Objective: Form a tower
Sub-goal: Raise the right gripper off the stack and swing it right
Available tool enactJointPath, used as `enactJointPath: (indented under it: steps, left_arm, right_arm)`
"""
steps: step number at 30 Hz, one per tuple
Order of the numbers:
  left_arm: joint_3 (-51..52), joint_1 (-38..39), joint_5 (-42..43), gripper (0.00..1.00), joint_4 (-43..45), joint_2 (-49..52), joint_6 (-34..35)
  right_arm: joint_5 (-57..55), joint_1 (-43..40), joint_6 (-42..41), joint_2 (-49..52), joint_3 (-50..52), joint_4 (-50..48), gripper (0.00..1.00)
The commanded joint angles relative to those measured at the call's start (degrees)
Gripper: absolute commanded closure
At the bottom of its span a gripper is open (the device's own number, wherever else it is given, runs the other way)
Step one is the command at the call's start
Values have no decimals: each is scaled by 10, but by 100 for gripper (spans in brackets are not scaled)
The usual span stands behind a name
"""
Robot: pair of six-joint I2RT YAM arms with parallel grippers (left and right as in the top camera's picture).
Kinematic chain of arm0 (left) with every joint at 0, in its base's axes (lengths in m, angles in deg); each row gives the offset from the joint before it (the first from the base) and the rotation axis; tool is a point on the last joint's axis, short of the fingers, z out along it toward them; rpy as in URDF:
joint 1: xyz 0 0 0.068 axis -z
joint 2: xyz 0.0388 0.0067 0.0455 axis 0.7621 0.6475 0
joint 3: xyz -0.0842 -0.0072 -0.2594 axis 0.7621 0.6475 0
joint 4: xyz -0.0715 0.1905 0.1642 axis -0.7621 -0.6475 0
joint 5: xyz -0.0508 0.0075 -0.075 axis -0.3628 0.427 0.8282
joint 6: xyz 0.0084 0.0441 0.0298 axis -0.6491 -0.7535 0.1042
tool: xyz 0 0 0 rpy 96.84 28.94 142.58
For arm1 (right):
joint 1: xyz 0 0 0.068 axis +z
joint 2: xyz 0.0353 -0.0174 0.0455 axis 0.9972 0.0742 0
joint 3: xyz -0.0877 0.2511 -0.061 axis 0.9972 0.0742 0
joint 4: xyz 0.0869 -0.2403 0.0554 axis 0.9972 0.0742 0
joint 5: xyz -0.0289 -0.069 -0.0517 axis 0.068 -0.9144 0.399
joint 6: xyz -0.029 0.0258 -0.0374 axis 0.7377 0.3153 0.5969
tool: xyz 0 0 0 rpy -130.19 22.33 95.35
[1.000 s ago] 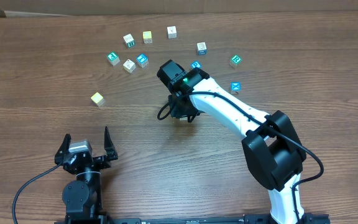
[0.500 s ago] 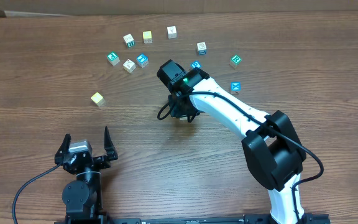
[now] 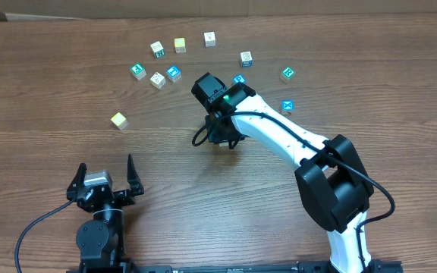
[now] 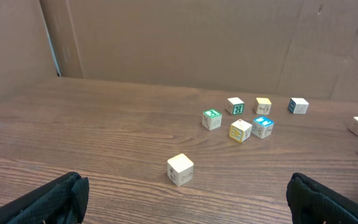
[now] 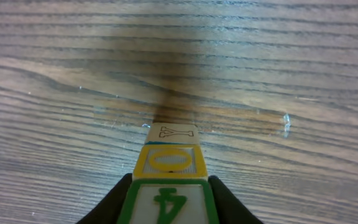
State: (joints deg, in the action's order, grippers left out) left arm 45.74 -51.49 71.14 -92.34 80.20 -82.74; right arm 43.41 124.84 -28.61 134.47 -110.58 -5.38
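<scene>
The tower [image 5: 169, 160] stands in the middle of the table in the right wrist view: a pale cube with a Y at the bottom, a yellow-framed O cube [image 5: 169, 160] on it, and a green-framed 4 cube [image 5: 168, 202] on top. My right gripper [image 5: 169, 184] reaches down over it, its black fingers [image 5: 122, 196] opening at both sides of the green cube. From overhead the right gripper [image 3: 221, 135] hides the tower. My left gripper [image 3: 105, 165] rests near the front left edge, wide open and holding nothing; the left wrist view shows the same left gripper [image 4: 183, 194].
Loose cubes lie in an arc at the back: a yellow one [image 3: 119, 120] alone at the left, a green [image 3: 138, 70], a pale [image 3: 158, 80] and a blue [image 3: 174, 73] together, and others further right, such as a blue one [image 3: 287, 105]. A cardboard wall [image 4: 185, 43] backs the table.
</scene>
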Motion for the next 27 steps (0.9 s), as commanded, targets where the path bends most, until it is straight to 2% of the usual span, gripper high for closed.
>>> enactJointPath:
  steps: [1,5,11,18,27]
  left_arm:
    - [2,4,2,0,0,-7,-11]
    - [2,4,2,0,0,-7,-11]
    - [2,4,2,0,0,-7,-11]
    - [2,4,2,0,0,-7,-11]
    - [2,4,2,0,0,-7,-11]
  right_arm:
    - [-4,2,1,-15,6,-2,58]
    - [-4,2,1,-15,6,-2,45]
    - [-4,2,1,-15,6,-2,20]
    - [-5,2,5,-18,-44,18,10]
    - [-20,-30,20,-21,-256,156,2]
